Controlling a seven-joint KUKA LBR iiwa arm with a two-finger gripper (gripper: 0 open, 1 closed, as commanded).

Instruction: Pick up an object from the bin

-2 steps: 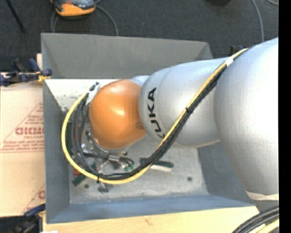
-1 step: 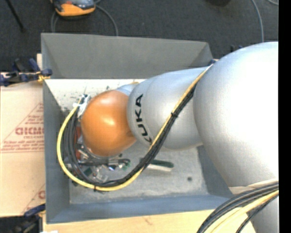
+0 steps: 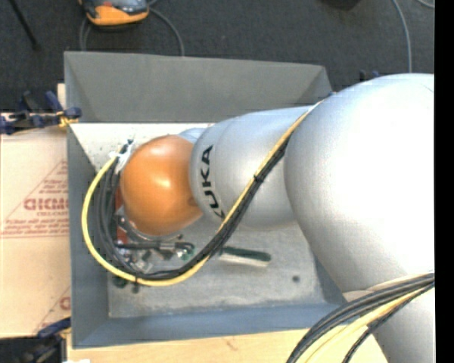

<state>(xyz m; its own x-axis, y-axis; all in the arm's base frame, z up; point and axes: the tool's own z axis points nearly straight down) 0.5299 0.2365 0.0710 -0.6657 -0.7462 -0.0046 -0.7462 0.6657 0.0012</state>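
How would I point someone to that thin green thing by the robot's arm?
Find the grey metal bin, then the silver arm reaching in from the right. On the bin's floor just below the arm lies a slim green stick, its left end whitish. Its only close neighbour is a tiny dark speck; it alone is long and green.

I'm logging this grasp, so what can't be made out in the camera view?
Bin floor beneath the wrist: covered by the orange cover and cables.
Green-handled thing: one end hidden under the arm; kind unclear.
Dark speck: too small to identify.
Bin floor's right part: behind the arm.
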